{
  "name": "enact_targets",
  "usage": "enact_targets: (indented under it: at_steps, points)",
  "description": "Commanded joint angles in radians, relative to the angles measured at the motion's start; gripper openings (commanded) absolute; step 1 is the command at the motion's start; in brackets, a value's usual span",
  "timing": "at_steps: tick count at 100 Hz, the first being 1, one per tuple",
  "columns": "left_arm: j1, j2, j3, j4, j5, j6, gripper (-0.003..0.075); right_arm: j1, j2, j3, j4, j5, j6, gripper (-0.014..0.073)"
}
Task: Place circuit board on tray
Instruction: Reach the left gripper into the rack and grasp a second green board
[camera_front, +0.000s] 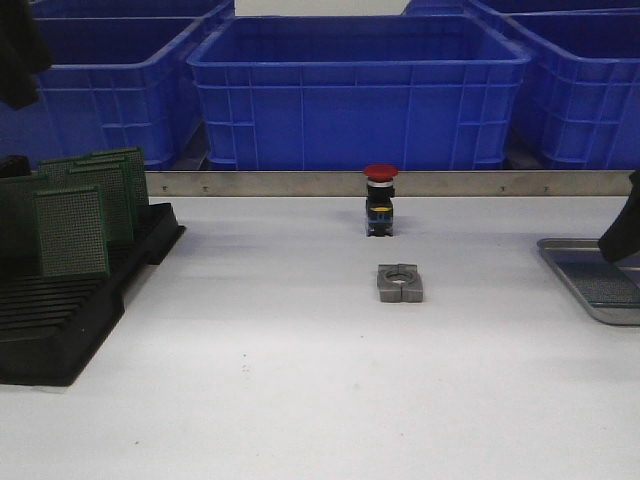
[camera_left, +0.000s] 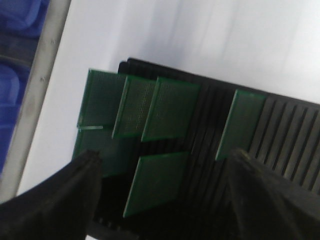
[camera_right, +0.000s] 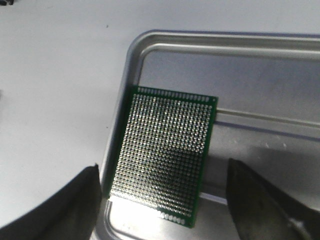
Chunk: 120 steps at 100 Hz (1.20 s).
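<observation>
Right gripper (camera_right: 162, 210) gapes wide, empty, over green perforated circuit board (camera_right: 162, 157) lying in tray (camera_right: 230, 45).

Tray (camera_front: 560, 262) cut by frame edge; right arm covers corner.

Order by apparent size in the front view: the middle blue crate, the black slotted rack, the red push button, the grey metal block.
1. Middle blue crate
2. Black slotted rack, though nearer the camera
3. Red push button and grey metal block: too alike to rank

Left gripper (camera_left: 162, 165) hangs with jaws spread wide, nothing between the fingers (camera_left: 75, 185). Right gripper (camera_right: 162, 175) likewise spread, empty; only a dark sliver of the right arm (camera_front: 622, 232) shows at front view's right edge.
</observation>
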Motion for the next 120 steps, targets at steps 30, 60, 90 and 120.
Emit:
enact_targets:
  at_steps: [30, 60, 90, 120]
  points:
    - [0.048, 0.089, -0.030, 0.003, -0.020, 0.016, 0.0494, -0.005, -0.048, -0.022, 0.021, 0.019, -0.005, 0.0542]
    - [0.043, 0.158, -0.030, 0.005, -0.123, 0.126, 0.0494, -0.005, -0.048, -0.022, 0.021, 0.020, -0.005, 0.0542]
    - [0.022, 0.200, -0.030, 0.007, -0.089, 0.126, 0.0488, -0.005, -0.046, -0.022, 0.021, 0.018, -0.005, 0.0542]
    - [0.022, 0.200, -0.030, 0.039, -0.009, 0.126, 0.0145, -0.005, -0.046, -0.022, 0.021, 0.018, -0.005, 0.0542]
